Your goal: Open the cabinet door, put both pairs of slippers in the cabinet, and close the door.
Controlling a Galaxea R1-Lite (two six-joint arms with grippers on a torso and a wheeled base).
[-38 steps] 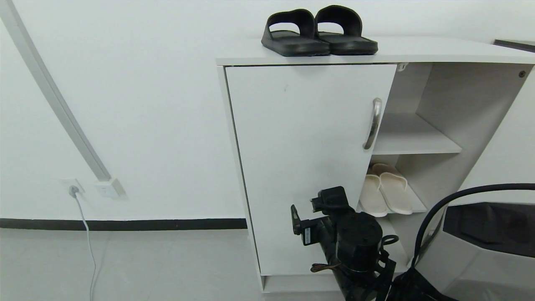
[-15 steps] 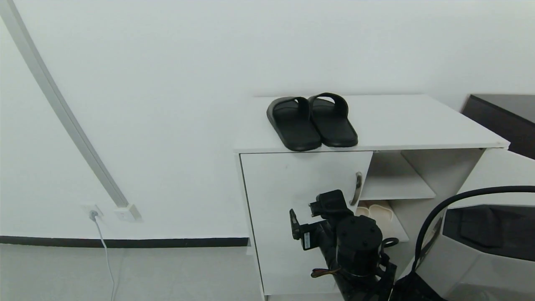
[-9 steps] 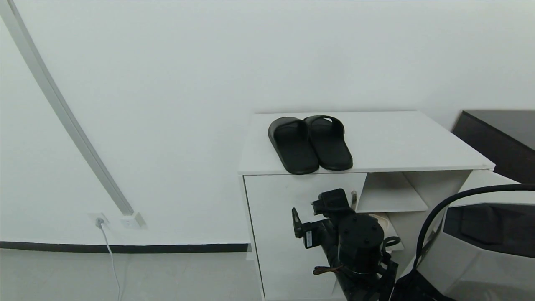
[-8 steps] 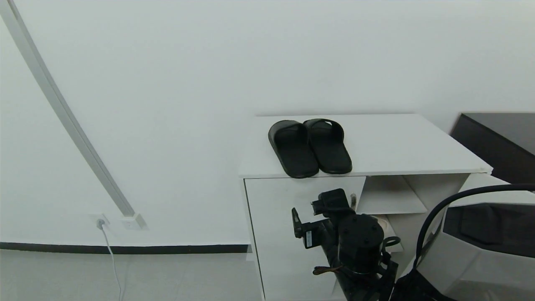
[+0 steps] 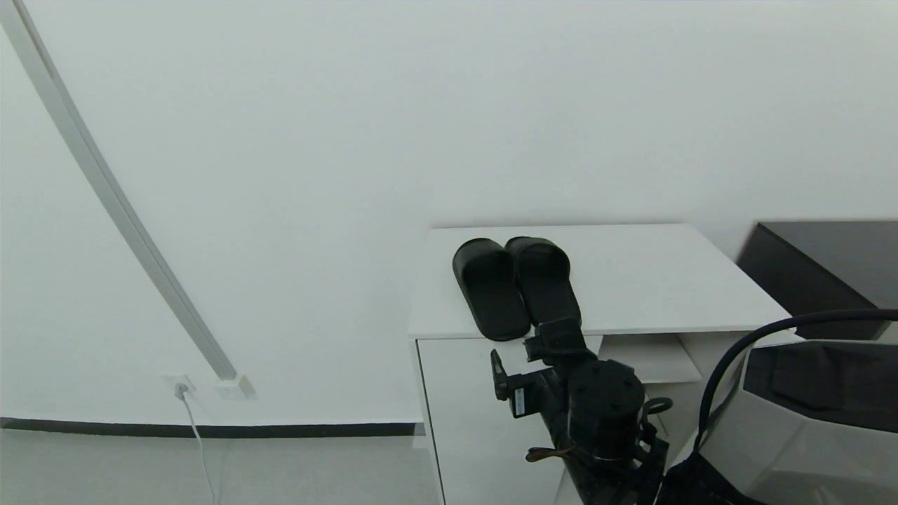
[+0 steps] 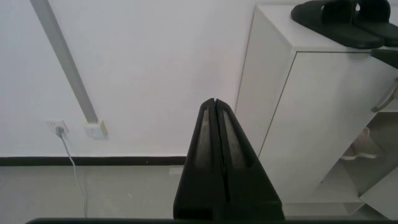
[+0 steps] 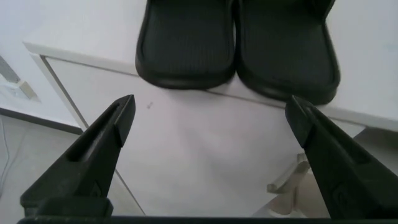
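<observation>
Right claw [image 7: 210,102] is spread wide and empty, just in front of the cabinet door [image 7: 186,162] and a bit below the front edge of the cabinet top [image 5: 645,280]. Black slippers [image 5: 515,284] are on that top at 12 o'clock from the claw, side by side and touching, heels at the front edge. The left finger lines up with the left heel's outer edge and the right finger falls inside the right heel's, but I read the wide spread as prep to pinch the pair as one.

Left claw [image 6: 214,106] is pressed together, holding nothing. It is well apart from the cabinet, at 9 o'clock of it, likely parked clear of the right arm's path.

At 3 o'clock of the door the bay stands open, shelf [image 5: 649,358] showing. A pale slipper [image 6: 360,149] lies low inside, so that pair looks stowed; I can't confirm both.

Step in hand, my read: grab the black pair and move it into the open bay. Door closing comes after. Risk: one slipper sliding out of a two-shoe pinch.
</observation>
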